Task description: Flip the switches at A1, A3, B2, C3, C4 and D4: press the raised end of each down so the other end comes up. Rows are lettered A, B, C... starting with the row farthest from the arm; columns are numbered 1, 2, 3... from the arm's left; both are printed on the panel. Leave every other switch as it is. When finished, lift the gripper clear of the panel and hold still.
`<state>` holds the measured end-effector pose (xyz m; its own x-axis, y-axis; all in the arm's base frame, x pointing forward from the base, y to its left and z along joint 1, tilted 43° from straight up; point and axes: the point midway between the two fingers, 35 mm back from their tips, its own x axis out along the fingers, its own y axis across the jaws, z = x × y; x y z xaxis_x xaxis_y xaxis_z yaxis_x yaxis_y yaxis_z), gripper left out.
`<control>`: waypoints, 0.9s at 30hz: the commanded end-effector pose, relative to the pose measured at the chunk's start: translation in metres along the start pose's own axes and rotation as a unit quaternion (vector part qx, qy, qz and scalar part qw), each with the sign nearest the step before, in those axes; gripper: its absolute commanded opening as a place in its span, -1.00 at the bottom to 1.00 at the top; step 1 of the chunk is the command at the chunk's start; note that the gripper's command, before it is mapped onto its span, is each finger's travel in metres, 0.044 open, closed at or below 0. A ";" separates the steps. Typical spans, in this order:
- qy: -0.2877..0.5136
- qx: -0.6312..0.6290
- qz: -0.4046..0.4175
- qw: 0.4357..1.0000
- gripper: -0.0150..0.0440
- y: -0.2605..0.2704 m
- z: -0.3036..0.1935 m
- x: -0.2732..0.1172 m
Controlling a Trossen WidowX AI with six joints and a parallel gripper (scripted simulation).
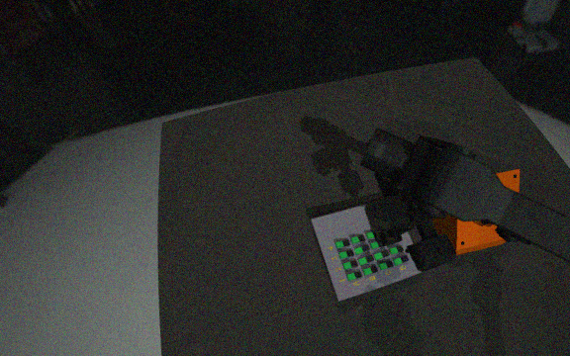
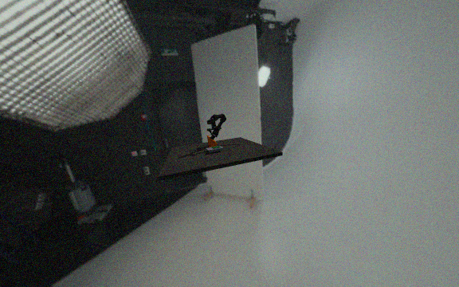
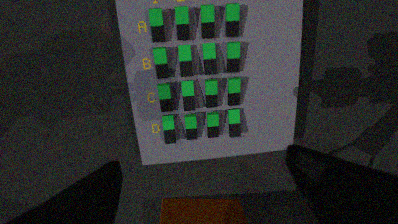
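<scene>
Open pincer (image 3: 204, 159) nearest, raised above switch panel (image 1: 326, 224) (image 3: 272, 90), fingers spread

Around the desk (image 1: 226, 208) (image 2: 229, 157) my feeds give me a dim room. From the exterior view I see a big gridded light panel (image 2: 66, 60) filling the upper left, and a tall pale board (image 2: 229, 84) standing upright behind the desk. Just beside the board's right edge I get a bright lamp (image 2: 264, 76), with dark equipment (image 2: 291, 29) above it. A small green sign (image 2: 169, 52) glows on the dark wall left of the board. A pale curved backdrop (image 2: 373, 159) takes up the right side. At lower left I can make out a whitish object (image 2: 82, 197), too blurred to name.
</scene>
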<state>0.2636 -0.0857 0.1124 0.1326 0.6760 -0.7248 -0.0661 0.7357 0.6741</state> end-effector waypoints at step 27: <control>-0.009 -0.012 0.001 1.000 -0.49 0.033 0.081 0.135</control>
<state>0.3603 0.0222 0.0527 0.1565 0.6737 -0.7222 -0.0965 0.7381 0.6677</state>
